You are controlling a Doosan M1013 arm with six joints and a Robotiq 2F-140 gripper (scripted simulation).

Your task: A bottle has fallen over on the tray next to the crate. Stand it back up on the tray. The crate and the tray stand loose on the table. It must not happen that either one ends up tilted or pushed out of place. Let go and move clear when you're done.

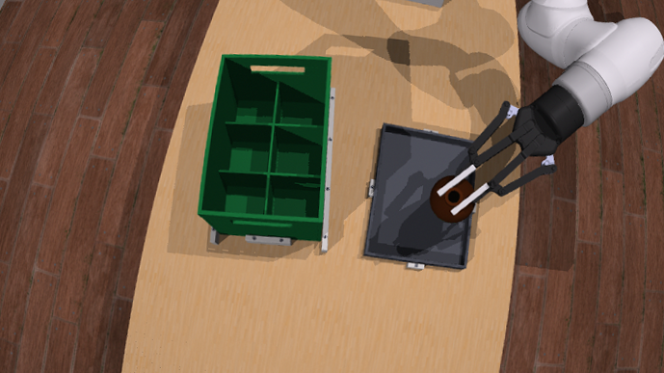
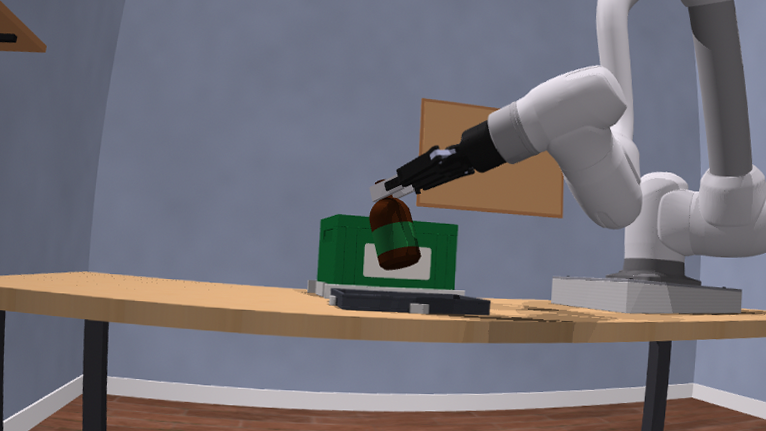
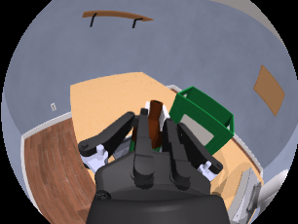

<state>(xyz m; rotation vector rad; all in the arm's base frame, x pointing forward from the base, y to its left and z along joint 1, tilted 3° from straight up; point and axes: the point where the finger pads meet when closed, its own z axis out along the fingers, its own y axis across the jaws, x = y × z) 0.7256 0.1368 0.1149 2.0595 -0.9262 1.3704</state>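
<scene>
No text, brand, number or sign can be read in any view. The brown bottle (image 2: 394, 232) wears a plain green band with no lettering. The green crate (image 2: 339, 246) shows only a blank pale panel on its side, at about 6 o'clock from the bottle in the exterior view. The board on the wall (image 2: 507, 184) is bare brown, without any writing.
</scene>
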